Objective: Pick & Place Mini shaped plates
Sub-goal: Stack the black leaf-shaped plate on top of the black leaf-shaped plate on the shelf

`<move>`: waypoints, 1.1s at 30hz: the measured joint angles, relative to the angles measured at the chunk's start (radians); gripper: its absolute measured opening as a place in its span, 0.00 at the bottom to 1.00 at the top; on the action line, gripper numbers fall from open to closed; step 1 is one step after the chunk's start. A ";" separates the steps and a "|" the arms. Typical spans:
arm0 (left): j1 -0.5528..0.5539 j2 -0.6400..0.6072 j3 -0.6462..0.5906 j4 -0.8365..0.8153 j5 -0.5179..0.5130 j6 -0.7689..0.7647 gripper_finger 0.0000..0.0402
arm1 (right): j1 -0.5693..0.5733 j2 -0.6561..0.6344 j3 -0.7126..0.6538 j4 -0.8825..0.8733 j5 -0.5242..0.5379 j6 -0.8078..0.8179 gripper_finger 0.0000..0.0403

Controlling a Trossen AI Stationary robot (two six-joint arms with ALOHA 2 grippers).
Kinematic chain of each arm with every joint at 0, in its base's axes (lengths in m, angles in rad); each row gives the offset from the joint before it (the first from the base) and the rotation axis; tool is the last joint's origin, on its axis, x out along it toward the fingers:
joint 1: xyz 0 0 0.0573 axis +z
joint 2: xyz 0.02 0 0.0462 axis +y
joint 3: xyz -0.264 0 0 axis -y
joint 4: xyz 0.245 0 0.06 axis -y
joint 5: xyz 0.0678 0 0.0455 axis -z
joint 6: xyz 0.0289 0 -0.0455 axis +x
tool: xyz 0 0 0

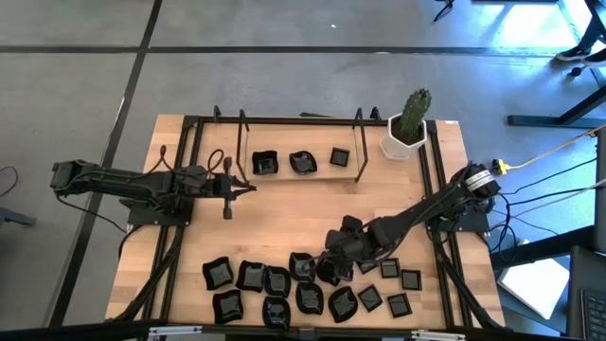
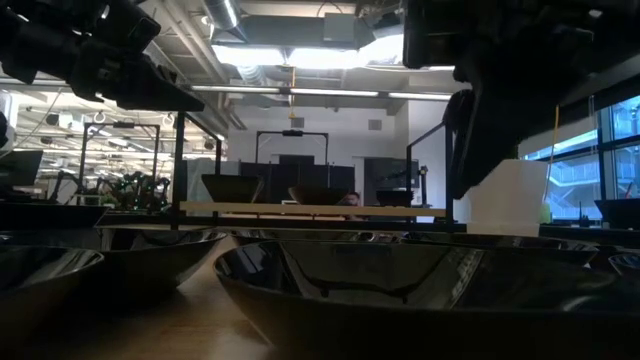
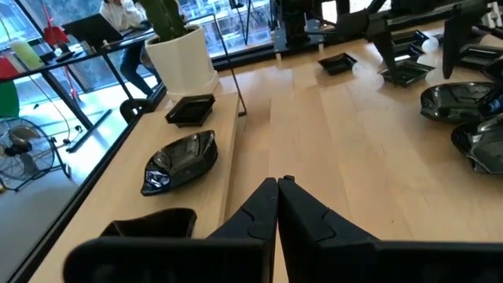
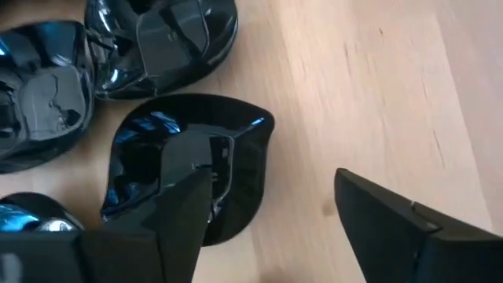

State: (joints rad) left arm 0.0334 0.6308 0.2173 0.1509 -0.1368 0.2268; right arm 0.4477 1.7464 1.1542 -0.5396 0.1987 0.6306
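The right gripper (image 4: 271, 220) hangs wide open over a leaf-shaped plate (image 4: 185, 165) in the crowded front row; closing could nudge neighbours; the left gripper (image 3: 277, 206) waits shut mid-table.

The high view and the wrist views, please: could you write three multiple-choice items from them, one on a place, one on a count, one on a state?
1. Where does the white pot with the cactus stand?
A. At a far corner of the table
B. Among the front plates
C. Under the left gripper

2. How many black plates lie in the far row beside the pot?
A. One
B. Three
C. Six

3. How stands the right gripper?
A. Shut on a plate
B. Out of view
C. Open over a leaf-like plate

Key:
1 A, the high view shows it at the far right corner.
2 B, three lie there in a line.
3 C, its fingers stand apart.
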 joint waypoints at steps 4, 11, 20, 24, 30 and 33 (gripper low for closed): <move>0.000 0.000 0.000 -0.008 0.000 0.000 0.01 | 0.000 0.029 0.000 -0.003 0.000 -0.003 0.67; 0.000 0.000 0.000 -0.025 0.000 -0.004 0.01 | 0.000 0.061 -0.001 0.028 -0.007 0.004 0.67; 0.000 0.000 0.000 -0.023 0.000 -0.005 0.01 | 0.000 0.131 -0.001 0.032 -0.018 0.014 0.67; 0.000 0.000 0.000 -0.021 0.000 -0.004 0.01 | 0.000 0.138 -0.001 0.033 -0.016 0.014 0.67; 0.000 0.000 0.000 -0.021 0.000 -0.005 0.02 | 0.000 0.139 -0.001 0.035 -0.015 0.020 0.64; 0.000 0.000 0.000 -0.021 0.000 -0.004 0.01 | 0.000 0.139 -0.001 0.041 -0.015 0.020 0.57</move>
State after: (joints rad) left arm 0.0335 0.6308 0.2173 0.1299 -0.1368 0.2226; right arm 0.4480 1.8854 1.1534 -0.4989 0.1841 0.6508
